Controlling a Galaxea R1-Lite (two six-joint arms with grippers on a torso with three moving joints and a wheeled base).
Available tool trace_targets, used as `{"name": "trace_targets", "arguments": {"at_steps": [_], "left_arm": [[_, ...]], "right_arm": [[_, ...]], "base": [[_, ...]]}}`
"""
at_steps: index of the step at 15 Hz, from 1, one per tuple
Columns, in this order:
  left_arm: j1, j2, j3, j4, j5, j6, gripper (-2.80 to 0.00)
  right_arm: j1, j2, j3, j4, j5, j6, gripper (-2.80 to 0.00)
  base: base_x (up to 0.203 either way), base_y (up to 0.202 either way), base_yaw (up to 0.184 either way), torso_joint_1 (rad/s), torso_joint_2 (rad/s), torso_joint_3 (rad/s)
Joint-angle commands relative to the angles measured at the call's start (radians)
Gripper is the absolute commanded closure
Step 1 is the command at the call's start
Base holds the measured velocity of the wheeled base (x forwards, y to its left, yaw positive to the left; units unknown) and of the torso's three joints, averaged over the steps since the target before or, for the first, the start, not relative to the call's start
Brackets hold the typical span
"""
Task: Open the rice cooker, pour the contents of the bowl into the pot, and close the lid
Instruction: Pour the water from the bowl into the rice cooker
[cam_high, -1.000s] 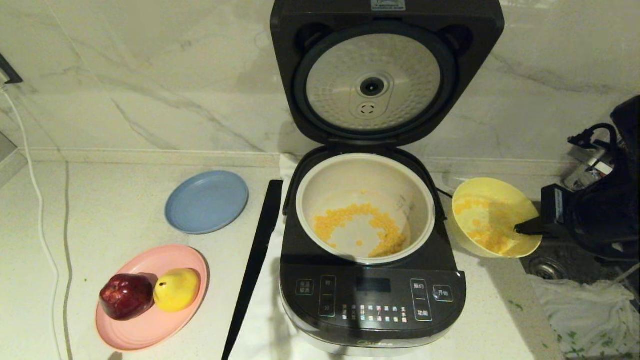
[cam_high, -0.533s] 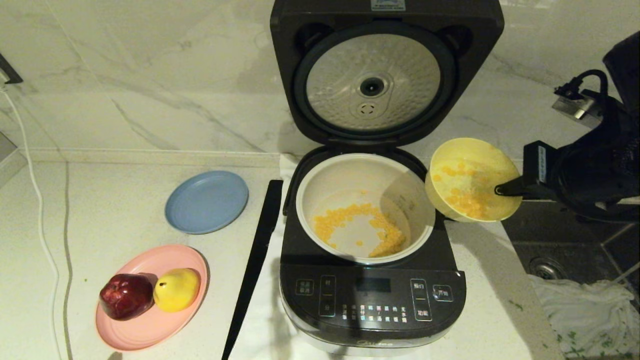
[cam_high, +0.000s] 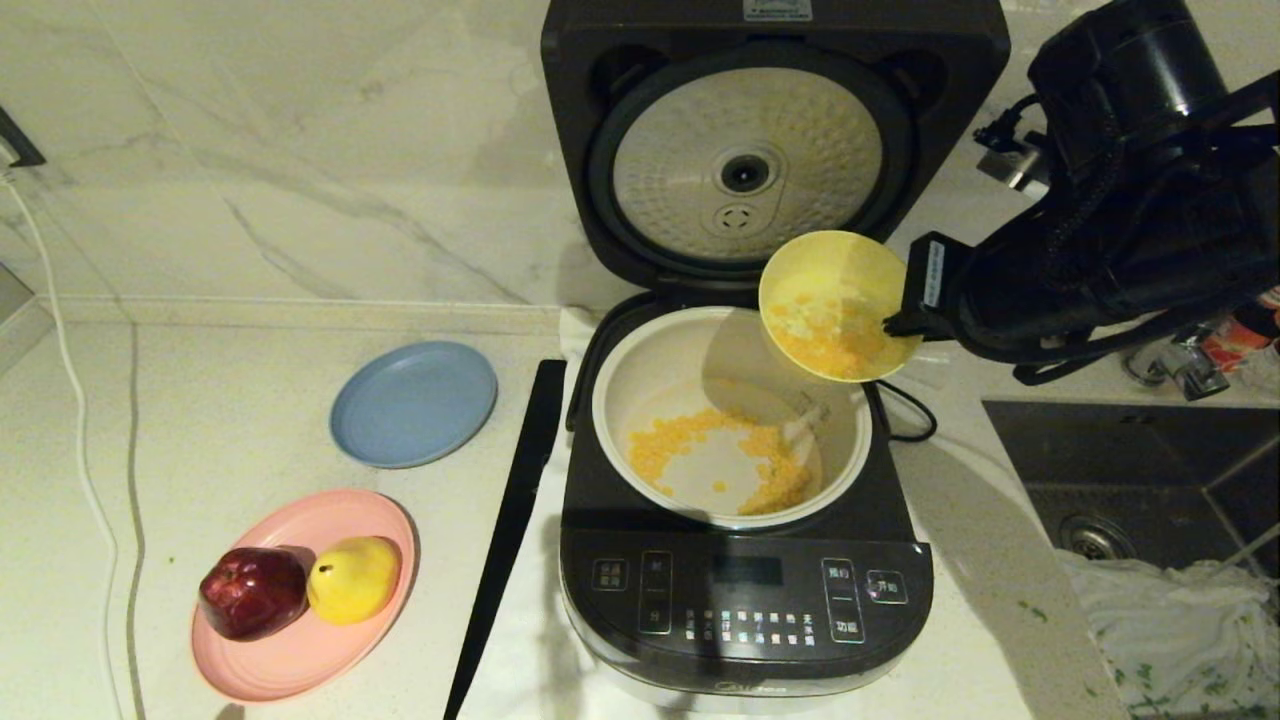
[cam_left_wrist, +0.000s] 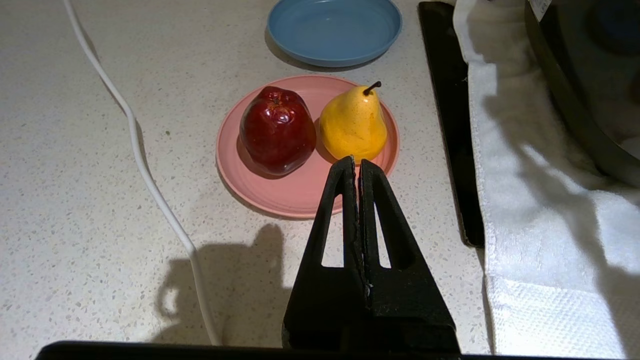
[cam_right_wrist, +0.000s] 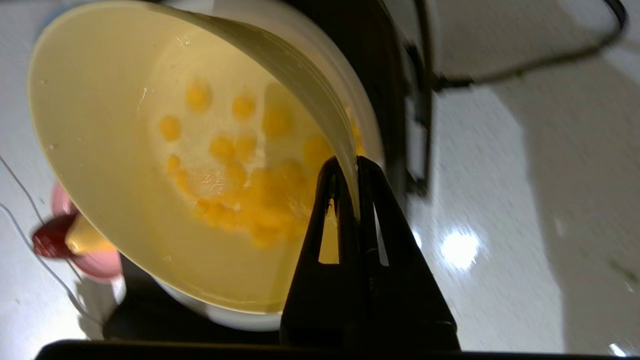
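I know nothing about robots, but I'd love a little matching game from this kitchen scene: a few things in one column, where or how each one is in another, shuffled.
Things
1. small pale yellow plastic bowl
2. dark grey hinged lid
3. yellow pear
4. round blue plate

States
A. swung up, its silver underside showing
B. bare on the counter
C. tilted above the cream-white inner pot, pinched at the rim by the right gripper
D. beside a red apple on the flat pink plate

Pairs: 1-C, 2-A, 3-D, 4-B

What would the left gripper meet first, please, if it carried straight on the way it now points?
Probably the yellow pear on the pink plate: the shut left gripper aims at it, though the plate's near rim might come first, as depth is unclear.
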Motion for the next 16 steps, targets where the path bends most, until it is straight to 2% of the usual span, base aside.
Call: {"name": "trace_targets", "arguments": {"at_steps": [1, 3, 10, 12, 14, 16], "left_arm": [[0.000, 0.000, 0.008, 0.000, -0.001, 0.000, 0.00], [0.000, 0.000, 0.008, 0.000, -0.001, 0.000, 0.00], [0.000, 0.000, 0.008, 0.000, -0.001, 0.000, 0.00], [0.000, 0.000, 0.008, 0.000, 0.000, 0.000, 0.00], [0.000, 0.000, 0.008, 0.000, -0.001, 0.000, 0.00], [0.000, 0.000, 0.008, 0.000, 0.001, 0.000, 0.00]], "right_arm": [[0.008, 0.092, -0.098, 0.003, -0.011, 0.005, 0.00], [0.022, 0.144, -0.140, -0.013, -0.050, 0.002, 0.00], [0.076, 0.205, -0.140, -0.165, -0.221, -0.004, 0.00], [0.111, 0.204, -0.135, -0.165, -0.300, -0.004, 0.00], [0.147, 0.201, -0.096, -0.176, -0.402, -0.007, 0.00], [0.166, 0.178, -0.023, -0.233, -0.433, -0.014, 0.00]], "base": [[0.000, 0.000, 0.000, 0.000, 0.00, 0.000], [0.000, 0.000, 0.000, 0.000, 0.00, 0.000], [0.000, 0.000, 0.000, 0.000, 0.00, 0.000], [0.000, 0.000, 0.000, 0.000, 0.00, 0.000], [0.000, 0.000, 0.000, 0.000, 0.00, 0.000], [0.000, 0.000, 0.000, 0.000, 0.00, 0.000]]}}
